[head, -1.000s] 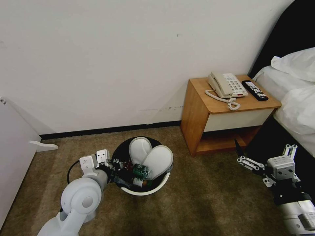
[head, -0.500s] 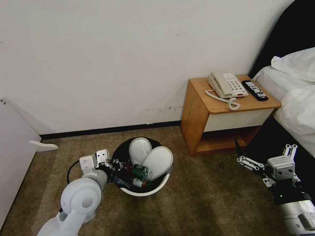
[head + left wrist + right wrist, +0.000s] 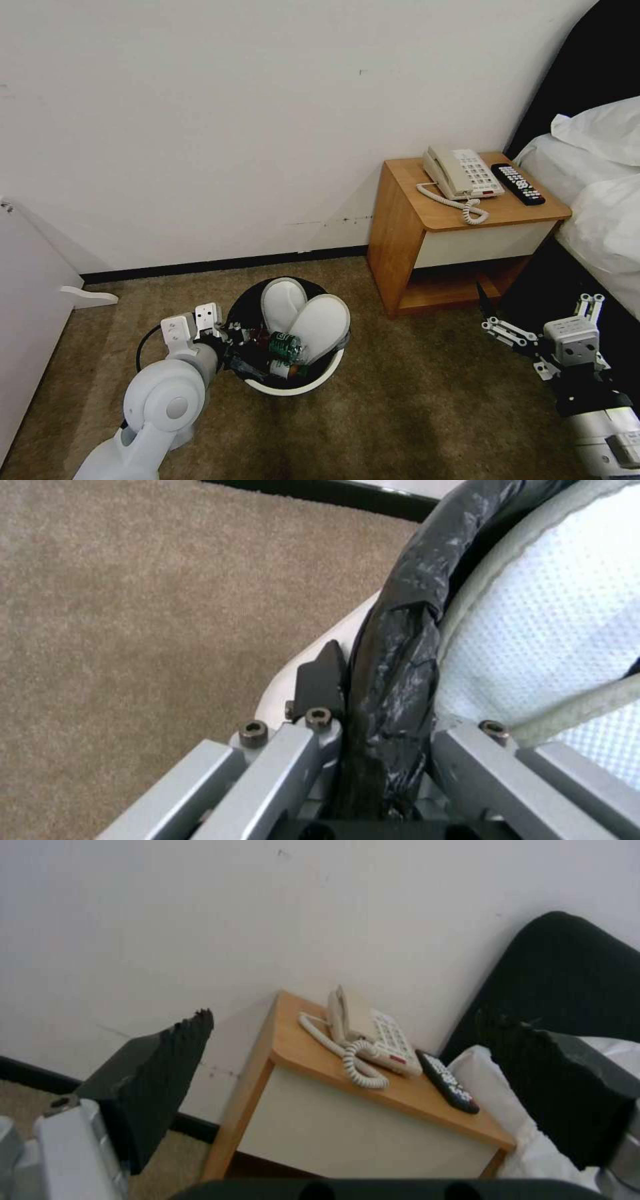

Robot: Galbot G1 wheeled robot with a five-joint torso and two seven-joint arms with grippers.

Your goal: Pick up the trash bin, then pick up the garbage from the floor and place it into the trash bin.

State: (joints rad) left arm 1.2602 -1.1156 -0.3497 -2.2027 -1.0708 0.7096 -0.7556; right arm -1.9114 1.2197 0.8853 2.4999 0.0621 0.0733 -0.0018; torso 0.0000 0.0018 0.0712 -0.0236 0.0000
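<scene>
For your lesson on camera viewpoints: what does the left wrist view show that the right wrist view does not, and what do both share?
Left wrist view: the left gripper shut on the trash bin rim, a white slipper inside. Right wrist view: the open right gripper, a nightstand bearing a telephone and remote control. Both share carpet and black baseboard.

Slippers [image 3: 307, 319] in trash bin [image 3: 293, 387] on floor [image 3: 413, 400], left of nightstand [image 3: 460, 227].
</scene>
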